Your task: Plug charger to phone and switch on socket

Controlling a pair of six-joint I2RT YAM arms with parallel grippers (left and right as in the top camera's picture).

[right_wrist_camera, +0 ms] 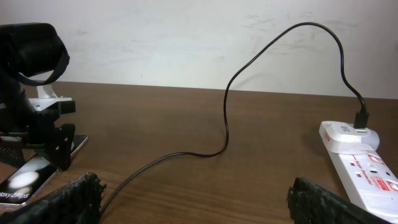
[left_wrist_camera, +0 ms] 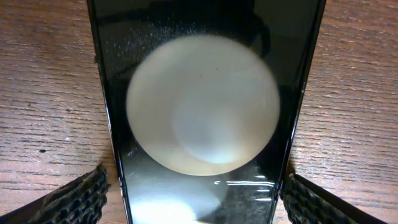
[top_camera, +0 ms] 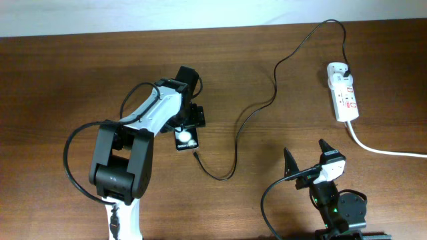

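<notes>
The black phone [top_camera: 186, 139] lies flat on the table, a white round spot on its face; it fills the left wrist view [left_wrist_camera: 199, 124]. My left gripper [top_camera: 190, 119] [left_wrist_camera: 193, 202] is open and straddles the phone, one finger on each side, with a thin gap showing on the left. The black charger cable [top_camera: 275, 93] [right_wrist_camera: 227, 124] runs from its plug [top_camera: 347, 69] in the white socket [top_camera: 342, 100] [right_wrist_camera: 364, 168] to a loose connector tip [top_camera: 195, 155] on the table just below the phone. My right gripper [top_camera: 308, 158] [right_wrist_camera: 193, 199] is open and empty, well above the table.
The socket's thick white cord [top_camera: 380, 148] runs off to the right edge. The left arm [top_camera: 143, 127] stretches across the left-centre of the wooden table. A white wall stands behind the table's far edge.
</notes>
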